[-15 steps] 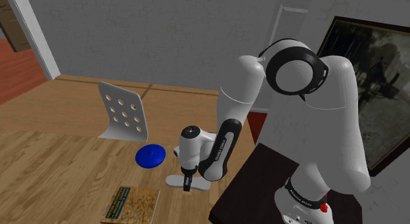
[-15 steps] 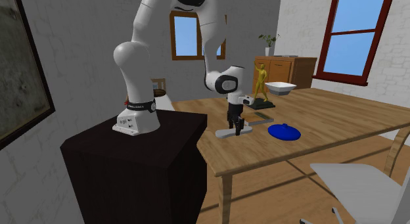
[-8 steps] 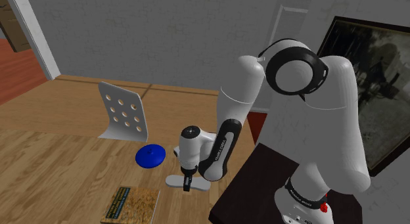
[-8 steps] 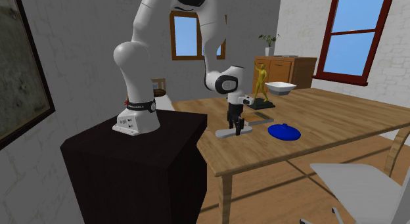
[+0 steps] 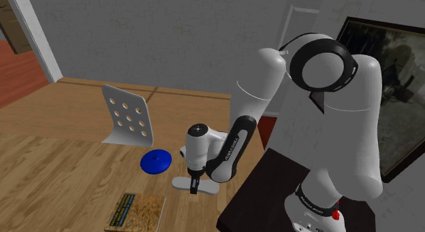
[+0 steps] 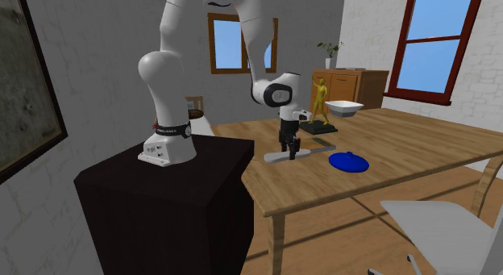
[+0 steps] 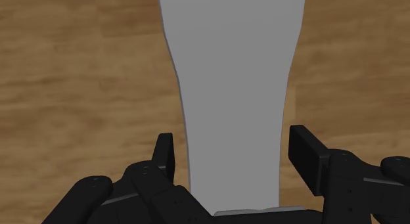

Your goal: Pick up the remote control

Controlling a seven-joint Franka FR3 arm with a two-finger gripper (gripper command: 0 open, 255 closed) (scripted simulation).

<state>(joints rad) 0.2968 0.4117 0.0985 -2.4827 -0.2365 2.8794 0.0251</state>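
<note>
Grasping the remote [image 7: 233, 78], the end effector [image 7: 233, 147] points straight down, its black fingers [image 7: 305, 150] clenched on the narrow part of the plain grey body, one on each side. The remote's wider end runs out past the fingertips over wood grain.

In the shoulder view the end effector [image 5: 195, 190] holds the remote [image 5: 181, 182] about mid-length; the remote lies roughly level, low over the wooden surface [image 5: 54, 176], and I cannot tell whether it is clear of it. It looks the same in the second exterior view: end effector [image 6: 290, 155], remote [image 6: 272, 158], near the surface's [image 6: 419, 144] edge closest to the stand.

Blue plate [image 5: 156, 161] lies near the remote, apart from it, on the shoulder view's left. Book [image 5: 136, 211] lies flat near that view's bottom edge. White chair [image 5: 127, 120] with round holes in its back stands beyond the plate.

Further back in the second exterior view are a yellow figurine [image 6: 321, 100] and a white bowl [image 6: 342, 107].

White arm [image 5: 238, 139] bends down from a black stand [image 6: 161, 201]
</note>
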